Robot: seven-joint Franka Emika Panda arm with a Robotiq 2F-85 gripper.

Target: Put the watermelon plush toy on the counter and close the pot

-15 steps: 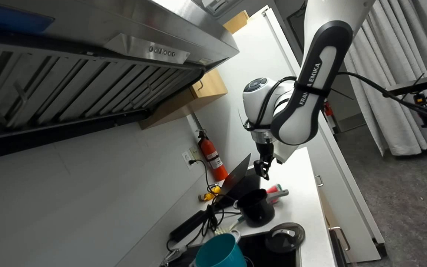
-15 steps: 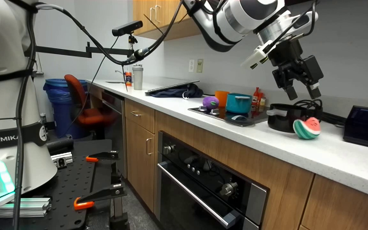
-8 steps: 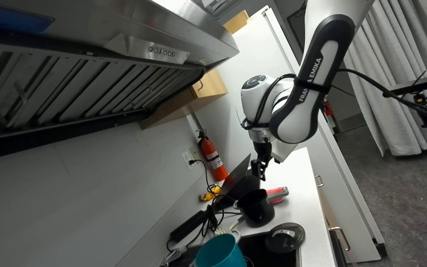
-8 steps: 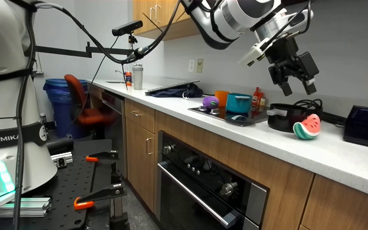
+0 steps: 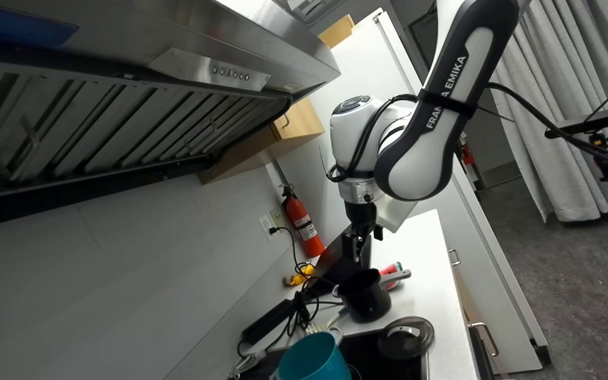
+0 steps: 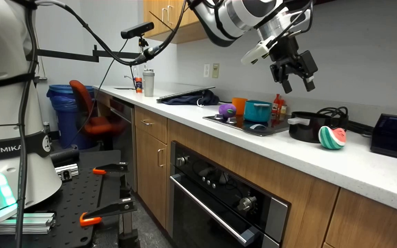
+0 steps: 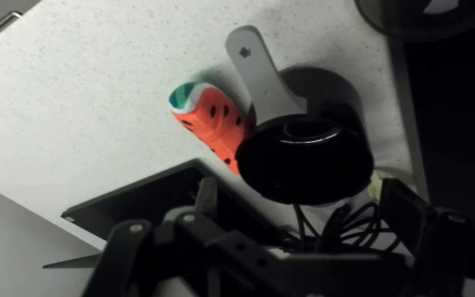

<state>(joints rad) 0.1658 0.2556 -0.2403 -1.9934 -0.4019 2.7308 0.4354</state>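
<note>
Kitchen, w/ oven (image 6: 219, 196), counter (image 6: 357, 165), cooktop (image 5: 364, 351) & extr. hood (image 5: 140, 100).

In an exterior view we read "FRAN" and "EMIKA" along the robot arm (image 5: 425, 153), a black strap (image 5: 447, 103) crossing the letters between. At the arm's foot, on the black band (image 6: 10, 154) of its base (image 6: 38, 182), we read "KA EMIKA", cut off at the frame edge; the round emblem (image 6: 46, 143) there we cannot make out. Left of the arm, the white label (image 5: 307, 230) on the fire extinguisher (image 5: 297, 211) is too blurred.
</note>
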